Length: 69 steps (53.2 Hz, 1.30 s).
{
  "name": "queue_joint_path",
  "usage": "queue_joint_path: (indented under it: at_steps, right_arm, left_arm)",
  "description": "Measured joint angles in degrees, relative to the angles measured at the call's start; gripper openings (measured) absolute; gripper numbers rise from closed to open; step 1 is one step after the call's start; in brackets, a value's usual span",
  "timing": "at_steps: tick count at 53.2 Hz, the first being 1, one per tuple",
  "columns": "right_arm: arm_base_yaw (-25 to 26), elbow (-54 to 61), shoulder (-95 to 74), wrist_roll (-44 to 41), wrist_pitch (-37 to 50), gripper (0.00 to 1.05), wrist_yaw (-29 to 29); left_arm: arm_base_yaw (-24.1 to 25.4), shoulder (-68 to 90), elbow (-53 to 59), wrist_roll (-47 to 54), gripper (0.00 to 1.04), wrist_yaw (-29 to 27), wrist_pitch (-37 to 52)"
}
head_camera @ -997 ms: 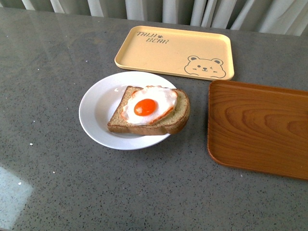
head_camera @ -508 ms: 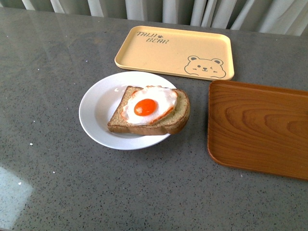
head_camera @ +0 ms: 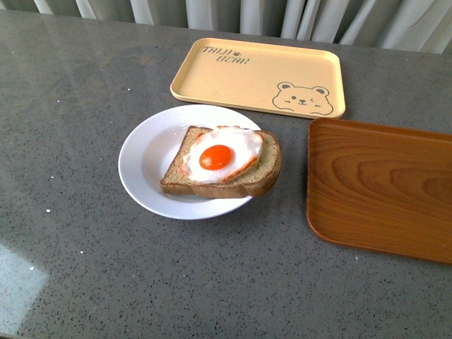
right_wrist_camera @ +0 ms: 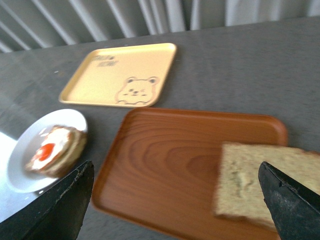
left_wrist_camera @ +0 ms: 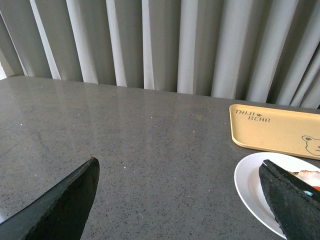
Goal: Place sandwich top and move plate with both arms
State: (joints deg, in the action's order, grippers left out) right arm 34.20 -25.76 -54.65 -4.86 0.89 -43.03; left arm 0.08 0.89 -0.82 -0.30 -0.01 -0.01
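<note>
**A:** Front view first. What will you find?

**B:** The plate (head_camera: pixel 141 159) sits on the surface (head_camera: pixel 106 268) and carries the egg-topped slice (head_camera: pixel 263 166). The yellow tray (head_camera: pixel 258 76) is bare, and so is the part of the wooden tray (head_camera: pixel 381 187) that shows. No arm is in view.

**A:** Left wrist?

**B:** Your left tool (left_wrist_camera: pixel 178 162) is spread wide and grips nothing. The plate's rim is just beside one finger.

**A:** Right wrist?

**B:** It's blurred, but the sandwich top (right_wrist_camera: pixel 265 185) lies flat in the wooden tray, at the end away from the plate. Your right tool (right_wrist_camera: pixel 176 164) gapes empty over that tray with the slice toward one finger, so that arm is nearer. I can't tell the slice's long axis.
</note>
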Motion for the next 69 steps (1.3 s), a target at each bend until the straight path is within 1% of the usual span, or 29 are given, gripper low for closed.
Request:
queue_joint_path:
  at_steps: [3,11,17,22,32,46,69]
  right_arm:
    - [3.5,-3.2,-7.8,-1.2,0.8,0.96,-1.4]
    - [11.0,-10.8,-30.1,-5.2,0.4,0.96,-2.6]
    - [15.3,-15.9,-42.7,-6.9,0.7,0.96,-2.6]
    - [16.6,-17.6,-47.7,-7.5,1.4,0.96,-2.4]
    - [15.7,-18.5,-54.2,-7.7,3.1,0.96,-2.1]
    - [12.0,-19.4,-57.6,-2.8,8.1,0.96,-1.5]
    - [9.5,-20.0,-59.6,0.7,9.7,0.95,0.7]
  left_arm:
    - [0.0,0.0,0.0,0.0,0.96,0.0,0.0]
    - [0.0,0.0,0.0,0.0,0.96,0.0,0.0]
    - [0.0,0.0,0.0,0.0,0.96,0.0,0.0]
    - [0.0,0.0,0.0,0.0,0.96,0.0,0.0]
    - [0.0,0.0,0.0,0.0,0.96,0.0,0.0]
    - [0.0,0.0,0.0,0.0,0.96,0.0,0.0]
    - [0.0,0.0,0.0,0.0,0.96,0.0,0.0]
